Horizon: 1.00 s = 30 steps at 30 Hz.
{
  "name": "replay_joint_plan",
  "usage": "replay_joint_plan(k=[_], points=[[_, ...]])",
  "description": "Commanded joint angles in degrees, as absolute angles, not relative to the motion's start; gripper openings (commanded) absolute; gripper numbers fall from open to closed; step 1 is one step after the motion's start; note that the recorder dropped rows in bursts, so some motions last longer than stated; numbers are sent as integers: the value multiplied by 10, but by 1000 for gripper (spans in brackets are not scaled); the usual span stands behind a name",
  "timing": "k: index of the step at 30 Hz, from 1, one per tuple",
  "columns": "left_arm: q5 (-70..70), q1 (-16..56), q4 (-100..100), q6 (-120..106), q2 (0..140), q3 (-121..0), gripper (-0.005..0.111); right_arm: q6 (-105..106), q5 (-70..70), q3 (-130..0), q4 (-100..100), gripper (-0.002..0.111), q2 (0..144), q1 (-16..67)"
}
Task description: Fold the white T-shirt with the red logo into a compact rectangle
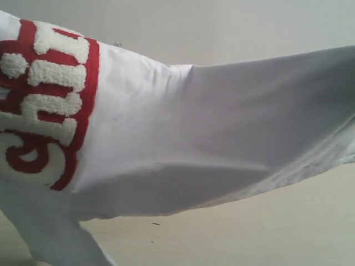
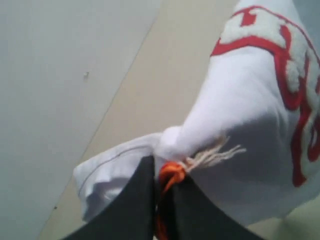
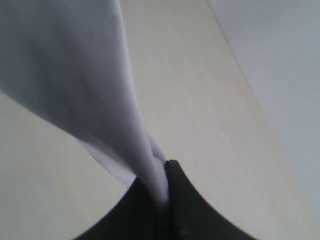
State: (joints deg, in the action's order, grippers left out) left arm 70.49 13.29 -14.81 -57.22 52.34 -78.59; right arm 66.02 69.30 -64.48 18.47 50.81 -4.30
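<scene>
The white T-shirt [image 1: 183, 138] hangs stretched in the air across the whole exterior view, close to the camera. Its red logo [image 1: 50, 105] with fuzzy white letters shows at the left. Neither gripper appears in the exterior view. In the left wrist view my left gripper [image 2: 162, 172] is shut on the T-shirt [image 2: 240, 130] by a sleeve, a frayed orange cord at the fingertips, with the red logo [image 2: 295, 95] hanging beyond. In the right wrist view my right gripper [image 3: 162, 175] is shut on a bunched edge of the T-shirt [image 3: 75, 65], which rises away from the black fingers.
A pale beige tabletop [image 1: 266, 233] lies below the hanging cloth, with a grey wall [image 1: 222, 27] behind. The tabletop [image 2: 150, 90] and its edge against the grey wall also show in both wrist views.
</scene>
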Motion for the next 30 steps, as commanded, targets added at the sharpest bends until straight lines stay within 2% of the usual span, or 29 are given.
replay_joint_plan(k=[1, 8, 17, 26, 30], points=[[700, 133, -201, -560, 476, -760, 0, 595, 700, -643, 189, 0, 486, 8], [700, 133, -218, -543, 384, -712, 0, 478, 700, -643, 171, 0, 438, 81], [700, 153, -215, -473, 324, -702, 0, 344, 700, -630, 129, 0, 400, 86], [700, 160, -81, -480, 373, -594, 0, 399, 699, -516, 118, 0, 454, 86], [632, 160, -77, -488, 444, -540, 0, 400, 614, -504, 116, 0, 527, 86]])
